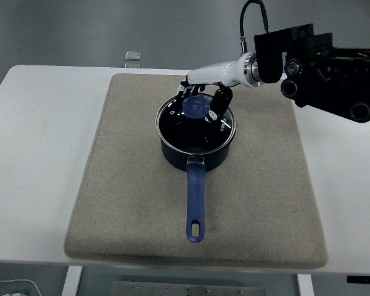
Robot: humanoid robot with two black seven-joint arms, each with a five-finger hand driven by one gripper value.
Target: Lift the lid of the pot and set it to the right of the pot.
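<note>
Head view. Dark blue saucepan (pixel 197 145) with long blue handle (pixel 195 200) pointing toward near table edge, standing on beige rectangular fabric mat (pixel 111 185) atop white table (pixel 31 142). Round glass lid with metal rim (pixel 172 126) seated on saucepan, carrying blue round knob (pixel 196 107) at centre. Right hand (pixel 206 98), white-shelled with black fingers (pixel 218 103), entering from right edge and poised over far side of lid; fingers curled downward around knob, thumb side at knob's right, other fingers at far-left edge. Contact between fingers and knob not resolvable; grasp state undetermined. Lid not lifted, level on pot. Small clear object (pixel 133 56) beyond mat near far table edge.
</note>
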